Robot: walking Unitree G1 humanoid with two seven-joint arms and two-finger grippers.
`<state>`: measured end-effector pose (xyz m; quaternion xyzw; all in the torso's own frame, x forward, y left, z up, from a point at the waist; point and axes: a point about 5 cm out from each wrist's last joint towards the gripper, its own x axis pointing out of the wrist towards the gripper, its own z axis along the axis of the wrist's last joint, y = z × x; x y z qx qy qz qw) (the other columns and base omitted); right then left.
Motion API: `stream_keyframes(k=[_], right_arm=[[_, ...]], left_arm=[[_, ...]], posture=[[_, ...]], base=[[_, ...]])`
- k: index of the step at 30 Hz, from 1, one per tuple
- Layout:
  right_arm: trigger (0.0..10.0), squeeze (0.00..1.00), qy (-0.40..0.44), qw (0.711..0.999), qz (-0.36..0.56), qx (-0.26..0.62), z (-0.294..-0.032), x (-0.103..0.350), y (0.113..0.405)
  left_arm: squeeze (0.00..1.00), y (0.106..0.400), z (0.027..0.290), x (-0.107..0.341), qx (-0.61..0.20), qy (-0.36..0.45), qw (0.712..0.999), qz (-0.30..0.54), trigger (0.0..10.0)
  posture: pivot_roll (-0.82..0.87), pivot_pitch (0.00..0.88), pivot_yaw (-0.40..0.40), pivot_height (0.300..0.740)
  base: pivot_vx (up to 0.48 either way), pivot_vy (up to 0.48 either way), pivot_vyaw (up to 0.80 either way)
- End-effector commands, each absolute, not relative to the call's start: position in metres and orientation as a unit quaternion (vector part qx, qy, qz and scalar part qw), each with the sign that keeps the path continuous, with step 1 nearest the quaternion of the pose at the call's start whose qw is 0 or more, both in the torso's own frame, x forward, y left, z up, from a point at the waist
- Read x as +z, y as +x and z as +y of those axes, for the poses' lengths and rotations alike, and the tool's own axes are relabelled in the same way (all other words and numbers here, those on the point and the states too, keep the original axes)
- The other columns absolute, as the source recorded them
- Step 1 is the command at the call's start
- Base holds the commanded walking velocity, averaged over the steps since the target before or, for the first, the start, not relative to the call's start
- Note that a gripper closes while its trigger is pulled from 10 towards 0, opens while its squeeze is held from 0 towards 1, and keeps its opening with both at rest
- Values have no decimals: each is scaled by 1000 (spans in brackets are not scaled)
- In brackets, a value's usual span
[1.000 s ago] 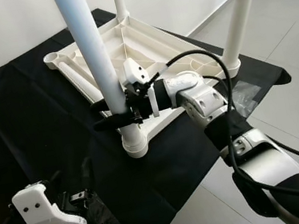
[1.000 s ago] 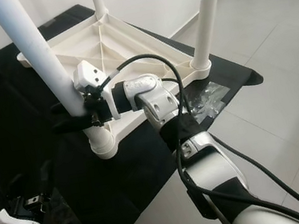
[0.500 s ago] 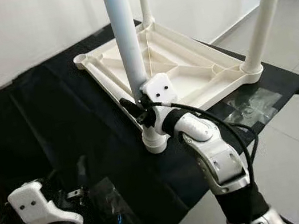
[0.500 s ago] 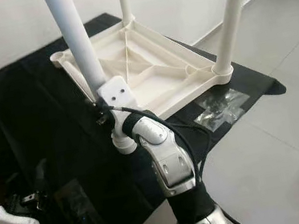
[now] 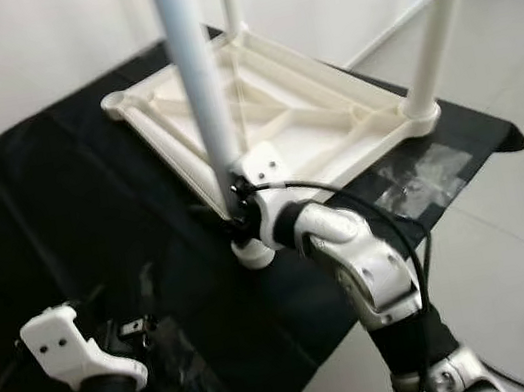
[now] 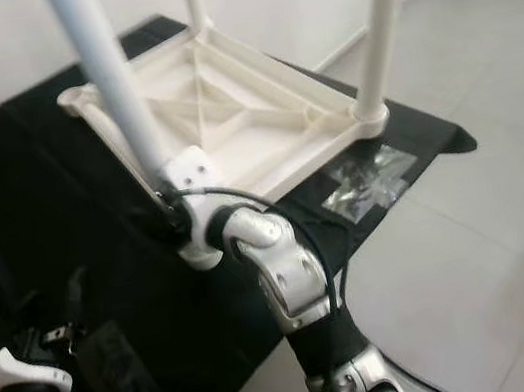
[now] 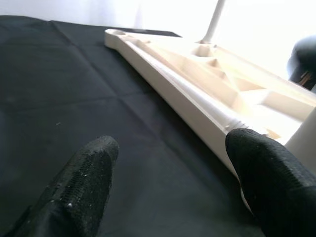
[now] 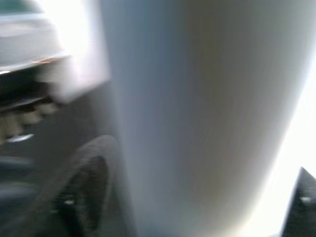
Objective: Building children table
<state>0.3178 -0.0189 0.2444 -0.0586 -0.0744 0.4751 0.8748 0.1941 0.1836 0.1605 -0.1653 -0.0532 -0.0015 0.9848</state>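
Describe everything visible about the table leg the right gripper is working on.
The near table leg is a smooth white round tube, plastic by its look, standing roughly upright with a slight lean. Its foot sits in a round corner socket of the upturned white table top, which lies on a black cloth. The right gripper is at the leg low down, just above the socket, one black finger on either side. The leg's upper end runs out of frame.

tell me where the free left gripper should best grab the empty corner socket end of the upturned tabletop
Probably by the raised side rail of the tabletop just beside the empty corner socket, coming from the robot's left over the black cloth. The rim stands up as a thin wall that open fingers can straddle. The left gripper is open and facing that rail; the right gripper is on the near leg.
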Motion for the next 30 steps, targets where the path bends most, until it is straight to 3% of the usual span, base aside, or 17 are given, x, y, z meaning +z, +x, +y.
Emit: stream_keyframes(k=[1,2,3,5,6,12,14,15,26,28,29,30], right_arm=[[10000,565,-65,827,-87,552,-15,246,314],[10000,0,-93,798,-92,589,-20,248,316],[10000,0,-117,774,-89,616,-24,249,319],[10000,0,-117,774,-89,616,-24,249,319],[10000,0,-133,755,-83,637,-27,251,324],[10000,0,-141,729,-76,666,-32,268,345],[3647,0,-130,715,-69,683,-33,272,349],[0,0,-124,708,-64,692,-34,273,350],[0,0,-127,681,-51,719,-39,271,354],[0,0,-129,695,-50,705,-40,267,357],[0,0,-129,717,-50,683,-40,263,360],[0,0,-122,756,-44,641,-41,255,363]], left_arm=[[0,192,188,155,7,-161,986,-42,10000],[0,191,187,155,7,-161,986,-42,10000],[0,191,187,155,7,-161,986,-42,10000],[0,191,187,155,7,-161,986,-42,10000],[0,190,187,156,7,-161,986,-43,10000],[0,184,186,157,10,-158,987,-42,10000],[0,182,185,157,11,-155,987,-41,10000],[0,181,185,157,12,-155,987,-40,10000],[0,179,184,157,13,-155,987,-39,10000],[0,179,184,157,13,-155,987,-38,10000],[0,179,184,157,12,-156,987,-38,10000],[0,179,184,156,12,-157,987,-38,10000]], posture=[[55,197,62,740],[57,199,61,740],[61,201,59,740],[61,201,59,740],[66,204,57,740],[90,221,51,740],[94,225,49,740],[97,229,48,740],[97,234,44,740],[90,231,43,740],[87,230,42,740],[78,226,36,740]], base=[[0,0,0],[0,0,0],[0,0,0],[0,0,0],[0,0,0],[0,0,0],[0,0,0],[0,0,0],[0,0,0],[0,0,0],[0,0,0],[0,0,0]])
